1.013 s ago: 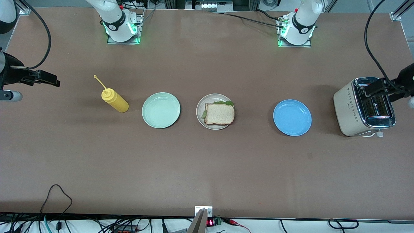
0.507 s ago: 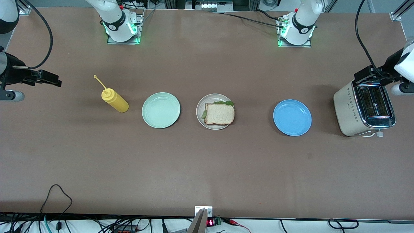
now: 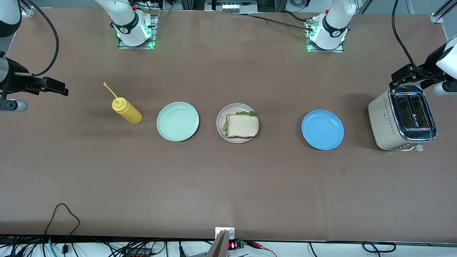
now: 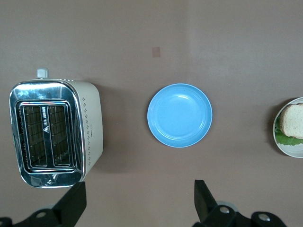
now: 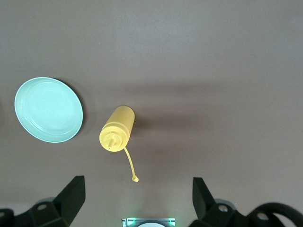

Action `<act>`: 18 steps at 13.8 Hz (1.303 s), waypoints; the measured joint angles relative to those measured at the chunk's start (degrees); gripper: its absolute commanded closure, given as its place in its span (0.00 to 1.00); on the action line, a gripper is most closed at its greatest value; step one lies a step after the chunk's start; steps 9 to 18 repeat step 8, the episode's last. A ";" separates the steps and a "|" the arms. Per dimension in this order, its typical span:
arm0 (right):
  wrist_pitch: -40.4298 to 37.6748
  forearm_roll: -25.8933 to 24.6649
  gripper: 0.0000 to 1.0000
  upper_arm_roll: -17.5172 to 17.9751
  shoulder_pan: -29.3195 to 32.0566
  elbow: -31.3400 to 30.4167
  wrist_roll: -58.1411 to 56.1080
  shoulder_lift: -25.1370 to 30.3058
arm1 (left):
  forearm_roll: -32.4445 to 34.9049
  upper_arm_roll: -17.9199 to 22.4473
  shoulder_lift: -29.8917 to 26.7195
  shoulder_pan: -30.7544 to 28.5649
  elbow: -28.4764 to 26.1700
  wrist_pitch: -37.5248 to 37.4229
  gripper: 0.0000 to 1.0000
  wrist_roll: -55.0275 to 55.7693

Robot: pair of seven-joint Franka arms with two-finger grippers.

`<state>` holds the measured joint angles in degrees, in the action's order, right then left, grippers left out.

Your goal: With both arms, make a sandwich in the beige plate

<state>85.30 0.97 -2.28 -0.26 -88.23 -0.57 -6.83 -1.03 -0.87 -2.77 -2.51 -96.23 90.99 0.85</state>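
The sandwich (image 3: pixel 242 125) lies in the beige plate (image 3: pixel 221 117) at mid-table: a pale bread slice on top, green lettuce poking out at its edges. The left wrist view catches its edge (image 4: pixel 292 120) and the plate's rim (image 4: pixel 284 147). My left gripper (image 3: pixel 404 75) hangs open and empty over the table beside the toaster, its jaws wide apart (image 4: pixel 137 201). My right gripper (image 3: pixel 57 88) hangs open and empty at the right arm's end of the table, with bare table between its fingers (image 5: pixel 137 196).
A mint-green plate (image 3: pixel 177 121) and a yellow squeeze bottle (image 3: pixel 126 110) stand toward the right arm's end. A blue plate (image 3: pixel 322 129) and a cream toaster (image 3: pixel 401 117) with two unfilled slots stand toward the left arm's end. Cables trail along the table's near edge.
My left gripper has drawn away from over the toaster's slots toward the robots' side of the table. The right arm has hardly moved. The sandwich and plates are unchanged.
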 measured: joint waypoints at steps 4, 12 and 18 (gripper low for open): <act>0.02 0.00 0.00 0.02 -0.01 0.00 0.00 0.00 | 0.00 0.00 -0.07 0.00 -0.02 -0.46 0.00 0.00; 0.02 0.01 0.00 0.04 -0.04 0.00 0.00 0.00 | 0.00 0.00 -0.21 -0.01 -0.03 -1.06 0.00 0.00; 0.02 0.01 0.00 0.04 -0.04 0.00 0.00 0.00 | 0.00 0.00 -0.21 -0.01 -0.03 -1.06 0.00 0.00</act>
